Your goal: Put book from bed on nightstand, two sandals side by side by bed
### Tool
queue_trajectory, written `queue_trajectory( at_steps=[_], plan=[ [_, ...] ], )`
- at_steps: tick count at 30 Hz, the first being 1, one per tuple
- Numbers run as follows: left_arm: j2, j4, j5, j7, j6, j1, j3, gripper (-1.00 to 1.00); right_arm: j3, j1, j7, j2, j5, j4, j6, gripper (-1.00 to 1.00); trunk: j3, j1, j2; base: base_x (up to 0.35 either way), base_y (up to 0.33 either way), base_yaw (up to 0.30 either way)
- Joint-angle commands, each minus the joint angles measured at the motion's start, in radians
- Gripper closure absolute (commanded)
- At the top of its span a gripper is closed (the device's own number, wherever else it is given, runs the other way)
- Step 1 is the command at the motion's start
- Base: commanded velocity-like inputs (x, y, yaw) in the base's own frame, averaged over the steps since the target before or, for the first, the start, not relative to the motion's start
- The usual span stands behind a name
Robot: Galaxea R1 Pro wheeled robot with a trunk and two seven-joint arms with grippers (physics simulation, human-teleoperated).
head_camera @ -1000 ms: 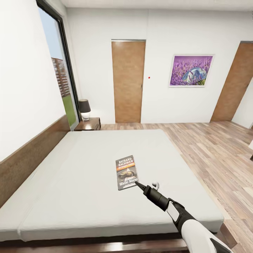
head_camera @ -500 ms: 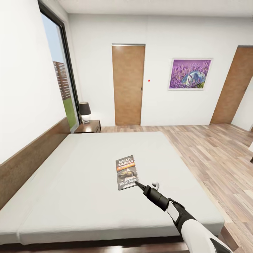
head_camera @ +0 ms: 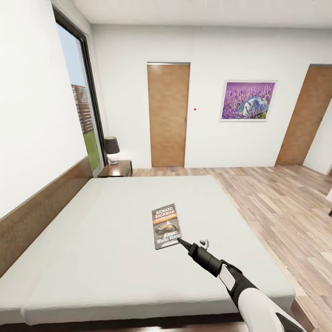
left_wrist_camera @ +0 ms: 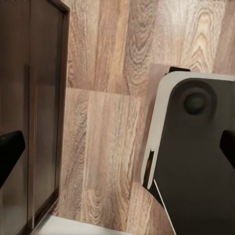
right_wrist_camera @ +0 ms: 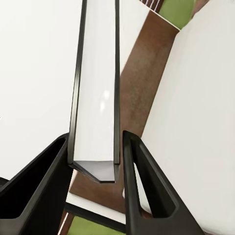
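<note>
The book, a thin dark paperback with an orange band, is over the middle of the bed. My right gripper is shut on its near corner. In the right wrist view the book runs edge-on between the two black fingers of that gripper. Whether the book still touches the mattress I cannot tell. A nightstand stands past the bed's far left corner, under a lamp. My left gripper hangs open over the plank floor. The sandals are out of view.
The headboard runs along the left wall below a tall window. Two brown doors and a lavender picture are on the far wall. Wood floor lies right of the bed. My base's dark plate is beside the left gripper.
The camera has moved: room and bed have slid down in the picture. The book and my right gripper keep the same place in view, still shut together.
</note>
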Motion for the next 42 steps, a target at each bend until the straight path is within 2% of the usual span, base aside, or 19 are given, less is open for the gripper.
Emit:
queue_trajectory(
  at_steps=[1, 16, 42],
  plan=[
    [0.000, -0.002, 0.008, 0.004, -0.001, 0.000, -0.009, -1.00, -0.001, -0.001, 0.002, 0.000, -0.007, -0.001, 0.010, 1.00, -0.002, 0.001, -0.002, 0.000, 0.000, 0.000],
    [0.001, -0.002, 0.007, 0.004, 0.000, 0.000, -0.009, -1.00, 0.000, -0.001, 0.001, 0.000, -0.007, -0.001, 0.010, 1.00, 0.003, 0.001, -0.002, 0.000, 0.000, 0.038],
    [0.000, -0.002, 0.007, 0.004, 0.000, 0.000, -0.009, -1.00, 0.000, -0.001, 0.000, 0.000, -0.006, -0.001, 0.010, 1.00, 0.011, 0.001, -0.002, 0.000, 0.000, 0.242]
  ],
)
